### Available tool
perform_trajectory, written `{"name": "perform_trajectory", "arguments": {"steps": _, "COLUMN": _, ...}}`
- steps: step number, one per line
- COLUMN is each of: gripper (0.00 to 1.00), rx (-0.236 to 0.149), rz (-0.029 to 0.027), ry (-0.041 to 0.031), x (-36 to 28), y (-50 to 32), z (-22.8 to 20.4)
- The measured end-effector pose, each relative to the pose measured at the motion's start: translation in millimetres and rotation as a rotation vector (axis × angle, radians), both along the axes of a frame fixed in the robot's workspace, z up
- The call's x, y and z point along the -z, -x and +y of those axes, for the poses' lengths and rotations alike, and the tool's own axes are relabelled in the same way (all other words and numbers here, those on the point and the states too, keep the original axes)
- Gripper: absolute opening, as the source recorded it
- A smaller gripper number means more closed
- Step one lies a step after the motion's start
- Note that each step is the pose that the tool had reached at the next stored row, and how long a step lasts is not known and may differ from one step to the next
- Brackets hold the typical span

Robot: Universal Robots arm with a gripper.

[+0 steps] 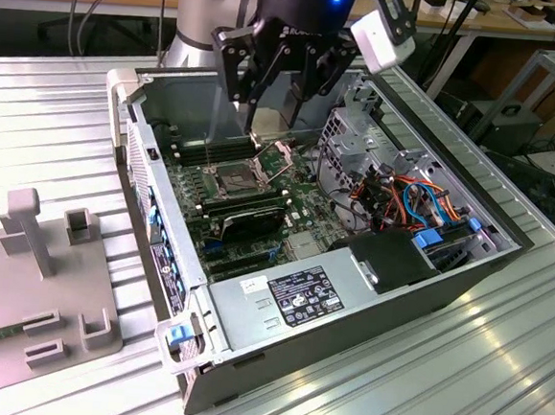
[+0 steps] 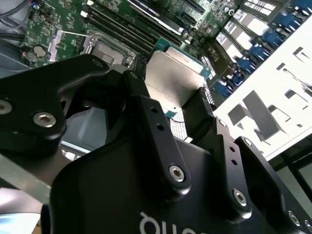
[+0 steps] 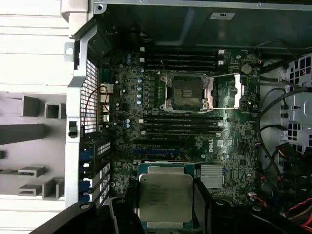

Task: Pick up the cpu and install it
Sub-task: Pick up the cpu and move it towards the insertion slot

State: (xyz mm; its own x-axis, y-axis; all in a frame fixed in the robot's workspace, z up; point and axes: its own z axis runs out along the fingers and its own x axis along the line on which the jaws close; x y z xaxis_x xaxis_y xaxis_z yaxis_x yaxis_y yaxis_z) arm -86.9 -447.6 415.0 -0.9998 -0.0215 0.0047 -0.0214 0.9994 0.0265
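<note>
The cpu (image 3: 165, 197) (image 2: 173, 80), a flat square chip with a dull silver top, sits between the black fingers (image 3: 202, 204) of my gripper (image 3: 165, 207) (image 2: 170, 100), which is shut on it. In the exterior view the gripper (image 1: 272, 97) hangs over the back part of the open computer case (image 1: 162, 208), high above the motherboard. The dark square socket (image 3: 187, 92) (image 1: 234, 177) (image 2: 105, 48) lies bare, its hinged metal frame (image 3: 237, 90) swung aside. The cpu is held above the board, apart from the socket.
Long memory slots (image 3: 180, 124) lie on both sides of the socket. A power supply (image 1: 289, 300) fills the case's near end, with coloured cables (image 1: 403, 198) and a drive cage on the exterior view's right. A grey fixture plate (image 1: 41, 275) lies on the exterior view's left.
</note>
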Motion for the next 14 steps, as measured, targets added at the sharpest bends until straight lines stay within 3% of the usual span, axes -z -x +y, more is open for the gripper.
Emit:
{"name": "perform_trajectory", "arguments": {"steps": 8, "gripper": 0.55, "rx": 0.0, "rz": 0.0, "ry": 0.0, "x": 0.0, "y": -23.8, "z": 0.0}}
{"name": "perform_trajectory", "arguments": {"steps": 14, "gripper": 0.55, "rx": 0.0, "rz": 0.0, "ry": 0.0, "x": 0.0, "y": -27.0, "z": 0.0}}
